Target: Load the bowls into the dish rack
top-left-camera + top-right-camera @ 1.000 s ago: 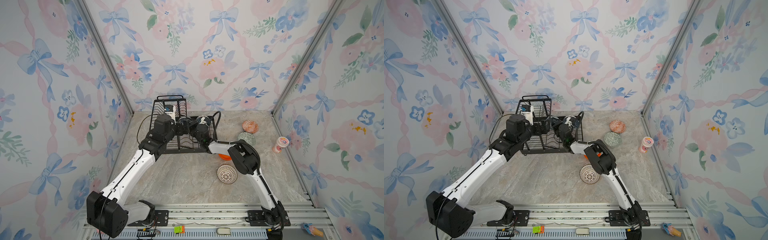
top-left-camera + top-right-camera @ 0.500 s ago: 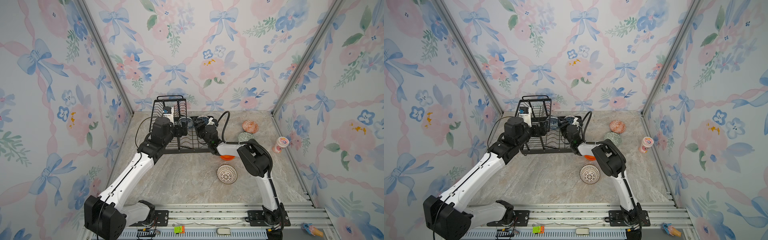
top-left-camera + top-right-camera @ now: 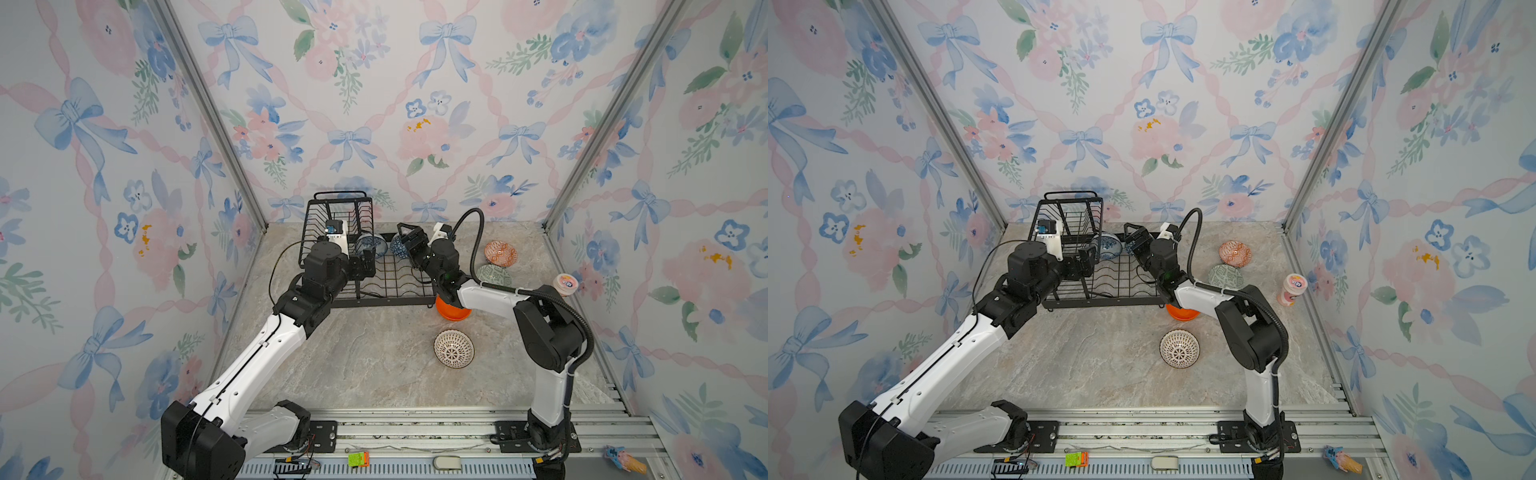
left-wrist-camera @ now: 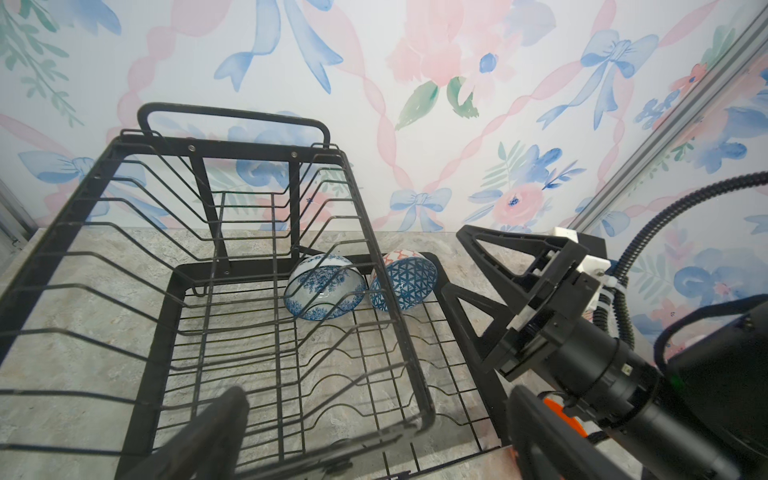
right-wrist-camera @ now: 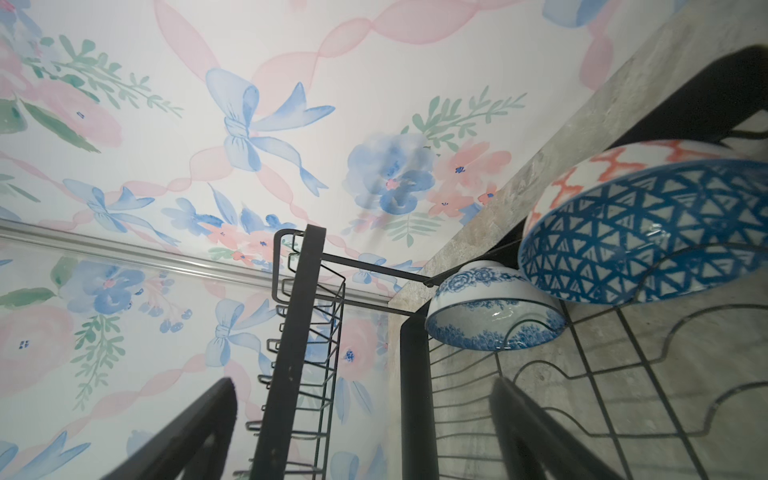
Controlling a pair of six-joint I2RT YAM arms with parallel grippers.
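Two of six bowls are seen loaded on the lower tier of the dish rack (image 3: 386,303), at the back of the bench (image 3: 365,374). The blue-white floral bowl (image 4: 324,286) and the blue geometric bowl (image 4: 405,282) are propped on edge, side by side at the far end of the wire floor. They look to be touching or nearly so. The raised upper basket (image 3: 338,216) is shown with no bowl in it.

The right tool (image 4: 451,262) is pictured just beside the geometric bowl with its jaws spread wide, and nothing is held between them. No contact with the bowl can be made out. The left tool (image 4: 376,392) is likewise spread and empty, and is held over the near end of the rack.

Four bowls are left on the bench, all to the right of the rack. The plain orange bowl (image 3: 453,312) is found at the rack's near right corner, partly covered by the right arm (image 3: 490,297). The white bowl with dark radial lines (image 3: 454,348) lies nearer the front. The pale green patterned bowl (image 3: 494,274) and the orange-white patterned bowl (image 3: 500,253) are set further back. A pink cup (image 3: 566,284) is seen by the right wall.

The job is judged about a third done, with most of the lower tier free for the rest.
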